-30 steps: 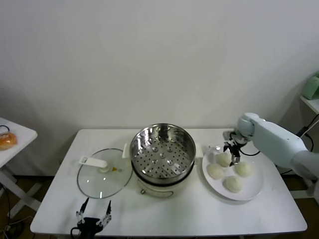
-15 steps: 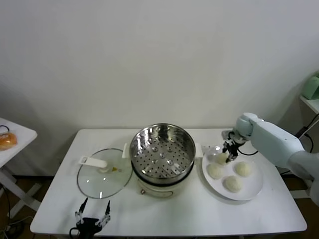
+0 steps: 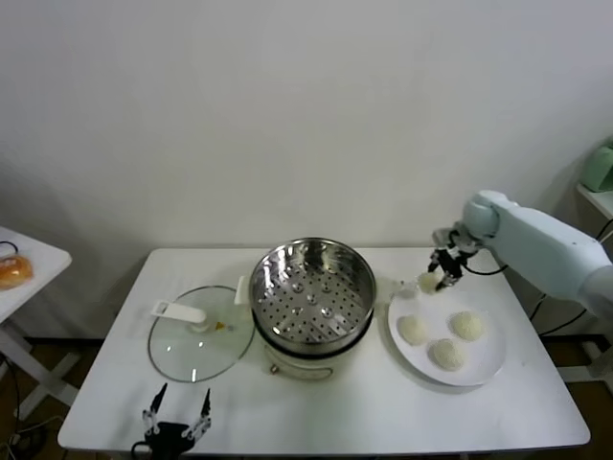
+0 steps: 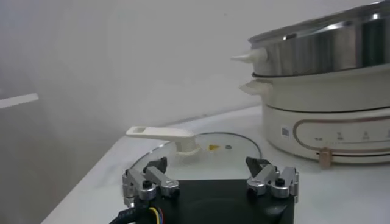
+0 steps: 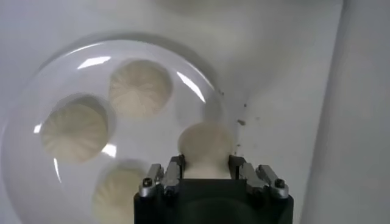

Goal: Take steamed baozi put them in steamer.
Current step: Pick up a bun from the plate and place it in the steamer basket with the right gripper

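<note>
My right gripper [image 3: 441, 279] is shut on one steamed baozi [image 3: 427, 282], an off-white bun held in the air over the back left rim of the white plate [image 3: 490, 356]. In the right wrist view the bun [image 5: 205, 143] sits between the fingers of that gripper [image 5: 206, 162]. Three more baozi [image 3: 413, 329] [image 3: 467, 325] [image 3: 448, 354] lie on the plate [image 5: 24, 109]. The steamer [image 3: 312, 287], a shiny perforated steel basket on a white cooker base, stands to the left of the plate with nothing in it. My left gripper [image 3: 178, 422] waits open at the table's front left edge.
A round glass lid [image 3: 201, 335] with a white handle lies flat left of the steamer, just beyond the left gripper [image 4: 207, 164]. A small side table [image 3: 29, 264] holds an orange object at far left. A green item [image 3: 599, 168] sits on a shelf at far right.
My right gripper closed on the back left baozi and lifted it off the plate, moving up and slightly back. The left arm has not moved.
</note>
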`<act>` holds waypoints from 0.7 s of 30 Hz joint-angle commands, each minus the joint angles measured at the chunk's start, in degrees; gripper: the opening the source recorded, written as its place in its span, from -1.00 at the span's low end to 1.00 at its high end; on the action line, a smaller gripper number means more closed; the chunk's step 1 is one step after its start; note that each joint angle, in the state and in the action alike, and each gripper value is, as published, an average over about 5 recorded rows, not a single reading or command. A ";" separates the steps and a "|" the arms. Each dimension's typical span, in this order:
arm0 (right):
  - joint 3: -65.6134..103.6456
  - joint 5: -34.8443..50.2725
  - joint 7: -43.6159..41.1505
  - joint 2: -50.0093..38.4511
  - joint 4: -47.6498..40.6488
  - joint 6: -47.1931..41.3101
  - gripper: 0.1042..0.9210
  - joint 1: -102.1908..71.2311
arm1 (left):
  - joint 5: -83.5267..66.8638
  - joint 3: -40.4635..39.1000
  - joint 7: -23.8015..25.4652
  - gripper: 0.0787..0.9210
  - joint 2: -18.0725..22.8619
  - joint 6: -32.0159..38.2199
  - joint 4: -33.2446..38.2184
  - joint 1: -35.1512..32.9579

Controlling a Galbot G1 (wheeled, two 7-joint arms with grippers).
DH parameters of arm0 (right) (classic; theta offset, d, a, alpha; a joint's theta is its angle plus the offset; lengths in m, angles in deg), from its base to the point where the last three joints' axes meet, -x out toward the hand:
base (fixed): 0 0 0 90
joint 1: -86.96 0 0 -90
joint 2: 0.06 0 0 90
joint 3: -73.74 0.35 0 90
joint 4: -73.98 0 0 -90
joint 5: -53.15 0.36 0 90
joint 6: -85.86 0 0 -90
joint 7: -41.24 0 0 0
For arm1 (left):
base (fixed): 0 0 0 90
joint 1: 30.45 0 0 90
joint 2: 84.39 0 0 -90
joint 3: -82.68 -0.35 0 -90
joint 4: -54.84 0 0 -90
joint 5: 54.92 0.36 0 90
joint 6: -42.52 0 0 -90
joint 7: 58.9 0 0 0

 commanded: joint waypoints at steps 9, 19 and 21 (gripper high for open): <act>-15.37 5.95 1.96 3.73 23.60 10.28 0.06 24.38 | 1.05 -0.38 -0.13 0.77 0.13 0.17 0.43 -0.69; -16.20 0.83 6.65 16.52 22.93 17.98 0.07 22.97 | 0.95 -0.24 -0.13 0.77 0.22 0.09 0.92 -0.68; -15.63 -1.24 7.39 18.86 20.92 19.13 0.08 21.09 | 0.88 -0.16 -0.12 0.77 0.25 0.05 0.98 -0.64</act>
